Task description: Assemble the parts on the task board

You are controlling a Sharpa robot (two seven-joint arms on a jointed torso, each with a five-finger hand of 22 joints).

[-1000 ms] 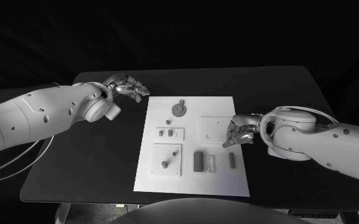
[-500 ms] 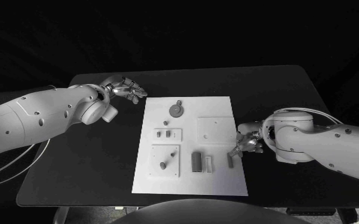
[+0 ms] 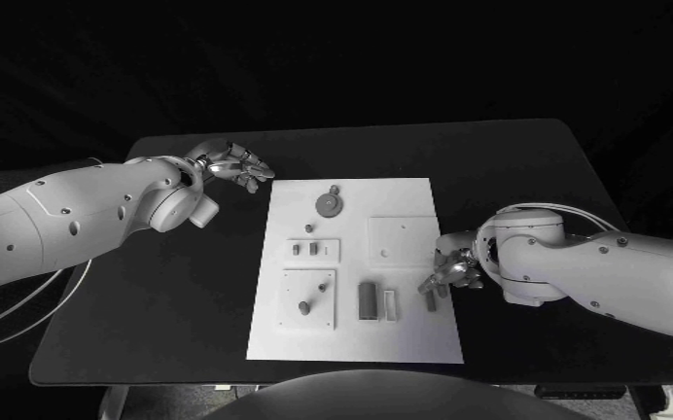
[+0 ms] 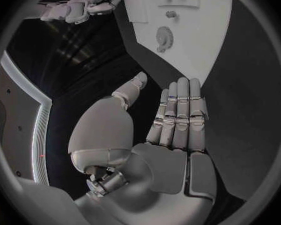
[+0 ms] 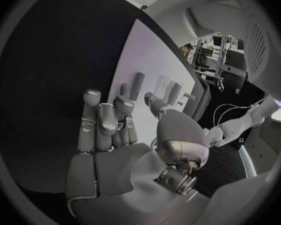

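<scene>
the right hand, fingers apart and holding nothing, hovers just beside the small peg lying lengthwise on the board.

place: lab | cues: black table, black backdrop, white task board, equipment racks with cables

No text, label, brand, number or sign can be read anywhere.

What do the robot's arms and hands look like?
Both arms are smooth, rounded white shells with small dark dots. The left arm has a thin pale cable looping beside it. The left hand and right hand are shiny silver metal with jointed fingers.
</scene>
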